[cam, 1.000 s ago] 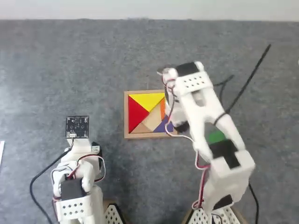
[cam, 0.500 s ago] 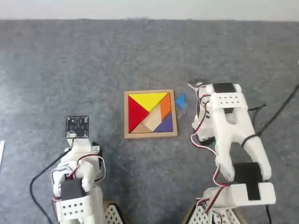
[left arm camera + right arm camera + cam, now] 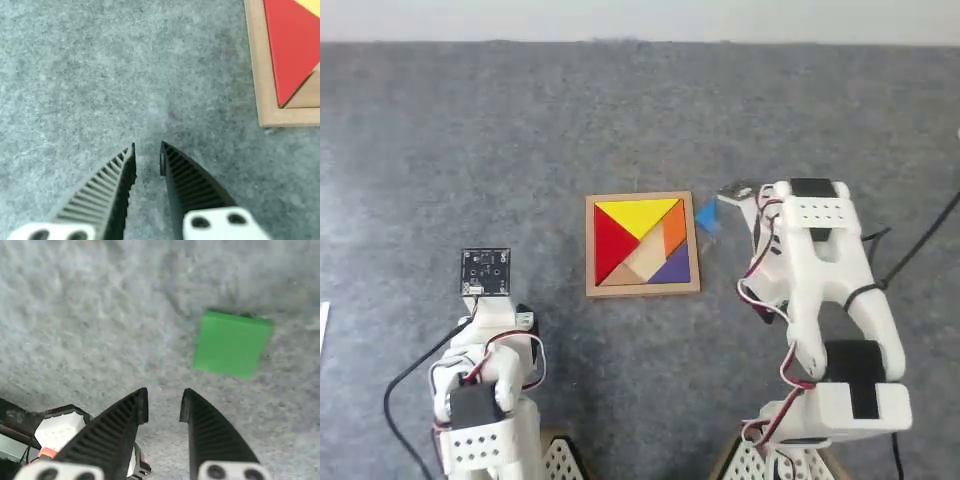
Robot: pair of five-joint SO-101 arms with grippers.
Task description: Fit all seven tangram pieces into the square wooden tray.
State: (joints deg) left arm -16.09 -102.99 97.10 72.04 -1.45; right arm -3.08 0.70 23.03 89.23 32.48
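**Five pieces in the tray, two out on the carpet**

The black square board on top of my left arm carries small markings, too small for me to read. That arm sits folded near its base, well apart from the tray. The left gripper points down at the fuzzy grey carpet, its ribbed black jaws a narrow slit apart and holding nothing.

My right arm is bent back over its base, to the right of the tray. The right gripper hangs over bare carpet with a narrow gap between its jaws, and it too is empty. A green square lies flat on the carpet near its tips.

The square wooden tray sits mid-table. It holds a yellow triangle, a red triangle, an orange piece, a purple triangle and a plain wood triangle, all flat and flush. A blue triangle lies just beside the tray's right rim.
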